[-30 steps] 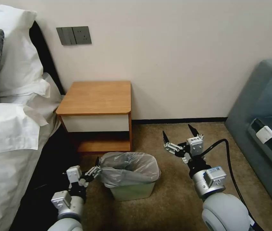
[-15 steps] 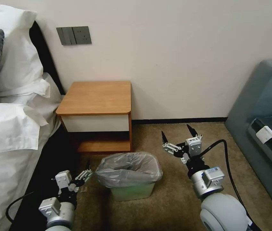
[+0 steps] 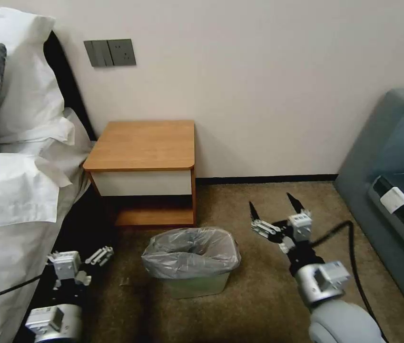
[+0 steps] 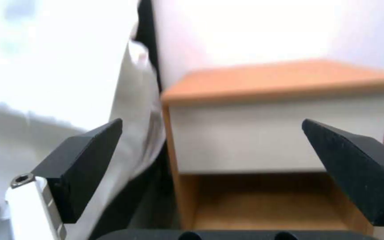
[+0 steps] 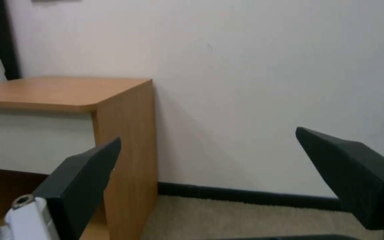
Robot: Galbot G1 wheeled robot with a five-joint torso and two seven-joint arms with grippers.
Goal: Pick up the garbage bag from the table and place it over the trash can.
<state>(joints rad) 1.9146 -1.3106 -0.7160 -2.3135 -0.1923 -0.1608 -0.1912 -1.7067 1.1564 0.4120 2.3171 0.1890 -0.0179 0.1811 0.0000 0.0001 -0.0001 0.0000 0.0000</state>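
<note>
The left gripper [image 3: 101, 251] hangs low beside the bed [image 3: 6, 238], jaws apart and empty, facing the table [image 4: 285, 80] with its lower shelf straight ahead. To the right of these jaws, across a strip of bare carpet [image 3: 259, 305], stands the trash can [image 3: 197, 285], in front of the table and apart from it. The garbage bag [image 3: 190, 255] lines it, folded over the rim all round. Further right, the right gripper [image 3: 274, 209] hovers above the carpet, jaws spread wide and empty, well off the bag's edge, with the wall [image 5: 267, 83] and the table's side panel ahead. Open carpet lies between it and the grey sofa [image 3: 397, 157].
</note>
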